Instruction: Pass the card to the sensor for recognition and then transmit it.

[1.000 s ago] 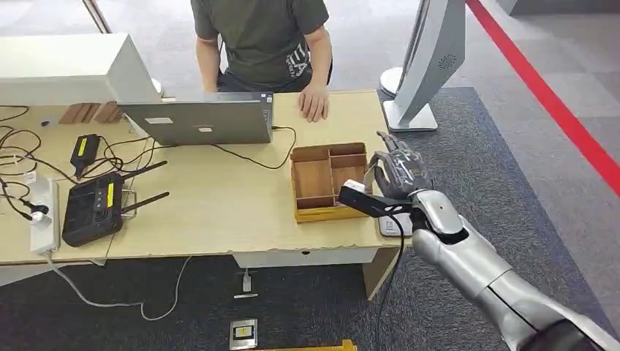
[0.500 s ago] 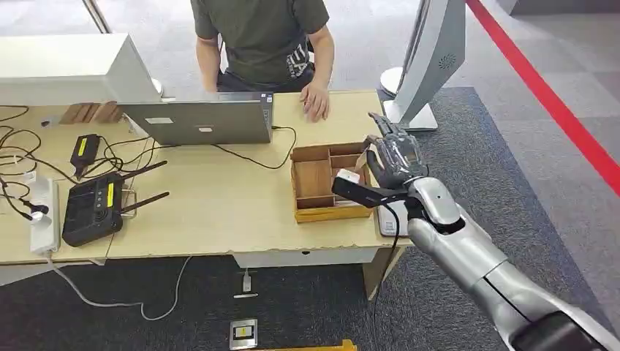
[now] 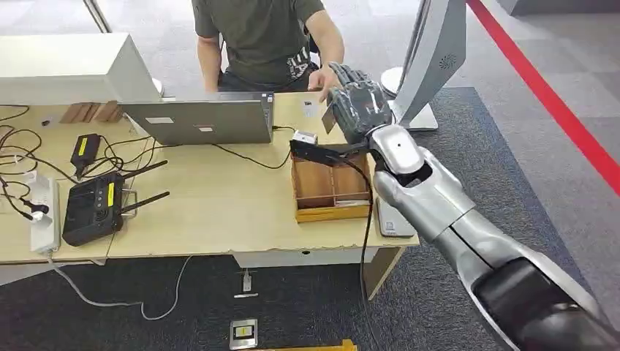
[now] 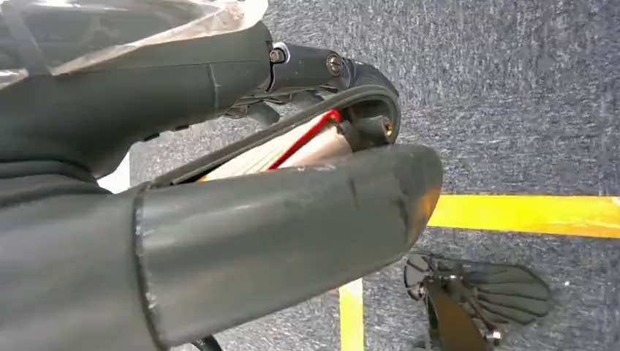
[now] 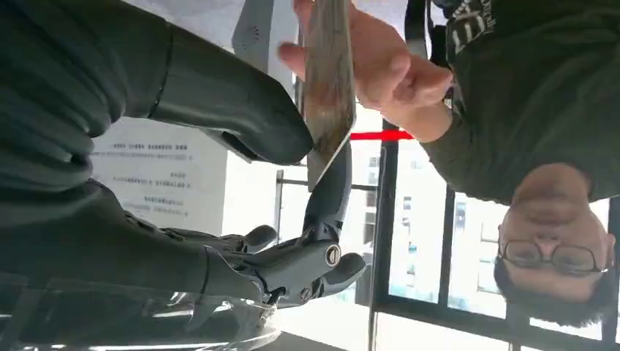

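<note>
Right hand [image 3: 356, 107] is raised over the far side of the desk [image 3: 219, 197], and we see the card [image 5: 327, 88] pinched between its thumb and a finger. We judge the recognition step complete and the handover in progress.

Nearest to us, the right arm crosses above the wooden tray [image 3: 329, 183], which sits on the desk near its right end. A grey flat device [image 3: 395, 219], possibly the sensor, lies just beside the tray toward the desk's near corner; we cannot confirm its function.

Left hand [image 4: 219, 219] hangs low over carpet and a yellow floor line; we cannot tell whether its fingers are closed. It is well apart from the card and takes no part in this step.

Beyond the right hand, the person's hand [image 5: 380, 73] reaches in and touches the card, as the right wrist view shows. The card's long axis runs downward from the thumb, across the direction to the person, with its free end at the person's fingers. The coming move turns on this relation: we expect the release to be safe only once the person has a firm grip on that free end.
</note>
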Controlling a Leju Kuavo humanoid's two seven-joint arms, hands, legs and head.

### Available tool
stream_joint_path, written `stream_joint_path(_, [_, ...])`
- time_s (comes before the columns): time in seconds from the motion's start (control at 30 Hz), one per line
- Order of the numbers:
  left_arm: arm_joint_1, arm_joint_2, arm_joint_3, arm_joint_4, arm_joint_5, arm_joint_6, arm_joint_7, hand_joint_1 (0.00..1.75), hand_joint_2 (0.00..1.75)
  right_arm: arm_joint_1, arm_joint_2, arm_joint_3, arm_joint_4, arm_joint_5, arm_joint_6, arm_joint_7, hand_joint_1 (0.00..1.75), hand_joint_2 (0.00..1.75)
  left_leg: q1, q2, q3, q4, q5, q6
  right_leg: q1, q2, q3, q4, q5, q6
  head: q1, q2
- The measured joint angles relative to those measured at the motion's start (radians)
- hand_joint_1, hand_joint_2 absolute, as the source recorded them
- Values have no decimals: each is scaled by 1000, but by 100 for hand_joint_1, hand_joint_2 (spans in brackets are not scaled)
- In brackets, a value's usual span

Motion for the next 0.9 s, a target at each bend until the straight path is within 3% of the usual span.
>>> stream_joint_path(0.13, [1, 0, -3, 0, 3, -3, 30, 0, 0, -48, 48, 13, 94, -1, -8, 3, 175, 175, 0, 0, 0, 0, 0, 0, 0, 0, 0, 0, 0, 0, 0, 0])
stream_joint_path(0.47, [2, -1, -9, 0, 13, -6, 35, 0, 0, -97, 116, 27, 251, -4, -23, 5, 175, 175, 0, 0, 0, 0, 0, 0, 0, 0, 0, 0, 0, 0, 0, 0])
stream_joint_path(0.5, [2, -1, -9, 0, 14, -6, 35, 0, 0, -98, 119, 27, 259, -3, -24, 9, 0, 175, 0, 0, 0, 0, 0, 0, 0, 0, 0, 0, 0, 0, 0, 0])
stream_joint_path(0.53, [2, -2, -9, 0, 14, -6, 35, 0, 0, -98, 121, 27, 267, -2, -24, 12, 0, 175, 0, 0, 0, 0, 0, 0, 0, 0, 0, 0, 0, 0, 0, 0])
stream_joint_path(0.57, [3, -3, -9, 0, 15, -6, 37, 0, 0, -98, 122, 27, 275, 1, -25, 14, 0, 0, 0, 0, 0, 0, 0, 0, 0, 0, 0, 0, 0, 0, 0, 0])
stream_joint_path(0.9, [4, -9, -9, 0, 30, -2, 56, 0, 0, -97, 116, 30, 318, 98, -34, 58, 0, 0, 0, 0, 1, 1, 0, 0, 0, 0, -1, 0, 0, 0, 0, 0])
